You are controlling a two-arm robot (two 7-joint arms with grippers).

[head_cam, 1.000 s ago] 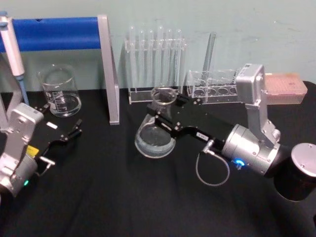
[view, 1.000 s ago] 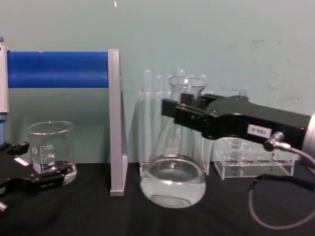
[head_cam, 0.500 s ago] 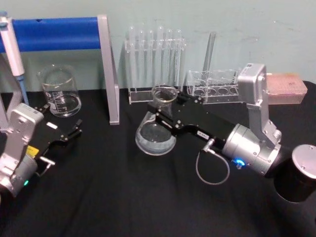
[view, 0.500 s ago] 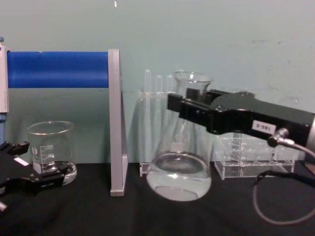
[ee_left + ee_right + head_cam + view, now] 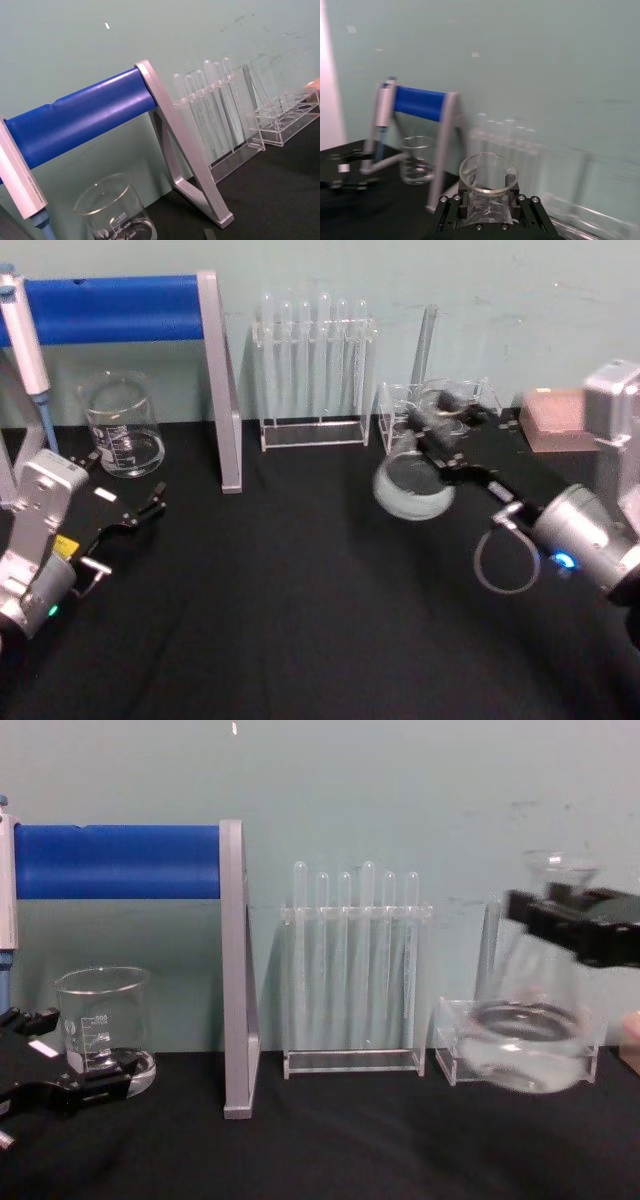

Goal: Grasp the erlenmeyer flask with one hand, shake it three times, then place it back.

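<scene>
The right gripper (image 5: 432,428) is pinching the flask (image 5: 408,488) by its thin neck, one black finger on each side. In the right wrist view the fingers (image 5: 463,202) press against the glass just under the flask's round open rim (image 5: 488,175).

The flask is clear glass. It has a wide round bottom, sloping sides, and a narrow neck that opens out at the top. There looks to be some clear liquid in the bottom. In the chest view the flask (image 5: 527,1030) looks blurry and leans a little, with its top toward the right. Its bottom seems to be lifted off the black table (image 5: 280,620), but this is hard to tell for sure.

The flask is on the right side of the table, just in front of the low clear rack (image 5: 460,1045). The tall rack of test tubes (image 5: 312,370) is to its left. A pink box (image 5: 553,415) sits behind the right arm.

The left gripper (image 5: 135,505) rests low on the left side of the table with its fingers spread, holding nothing. It is near the glass beaker (image 5: 122,425), which stands under the blue bar (image 5: 110,307).
</scene>
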